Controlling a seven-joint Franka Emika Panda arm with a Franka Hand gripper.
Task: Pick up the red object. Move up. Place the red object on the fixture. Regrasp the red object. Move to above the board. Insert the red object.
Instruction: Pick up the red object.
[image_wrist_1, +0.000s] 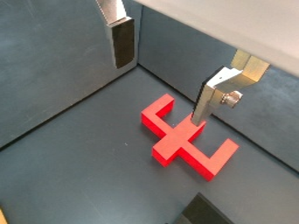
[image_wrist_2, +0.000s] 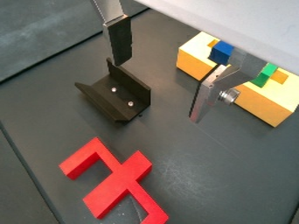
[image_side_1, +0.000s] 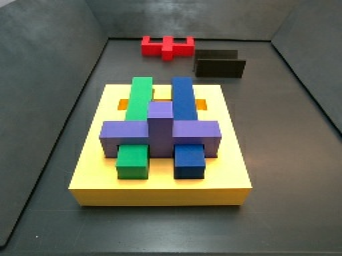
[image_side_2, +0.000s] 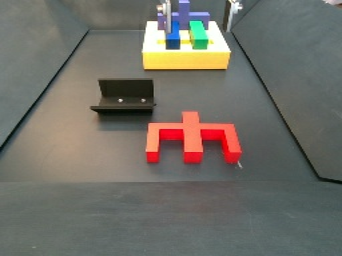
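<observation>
The red object (image_wrist_1: 181, 138) lies flat on the dark floor, also seen in the other wrist view (image_wrist_2: 111, 175) and in both side views (image_side_1: 168, 45) (image_side_2: 191, 137). My gripper (image_wrist_1: 159, 92) hangs open well above the floor with nothing between its fingers (image_wrist_1: 118, 42). In a wrist view the gripper (image_wrist_2: 159, 90) stands over the floor between the fixture (image_wrist_2: 117, 98) and the board (image_wrist_2: 197, 58). The black fixture (image_side_2: 124, 97) sits beside the red object, apart from it. The yellow board (image_side_1: 160, 175) carries its blocks. Only a sliver of the gripper (image_side_2: 233, 8) shows in a side view.
Green (image_side_1: 139, 95), blue (image_side_1: 182, 95) and purple (image_side_1: 160, 130) blocks stand on the board. Dark walls (image_side_1: 54, 70) close in the floor on all sides. Open floor lies between the board (image_side_2: 187, 58) and the red object.
</observation>
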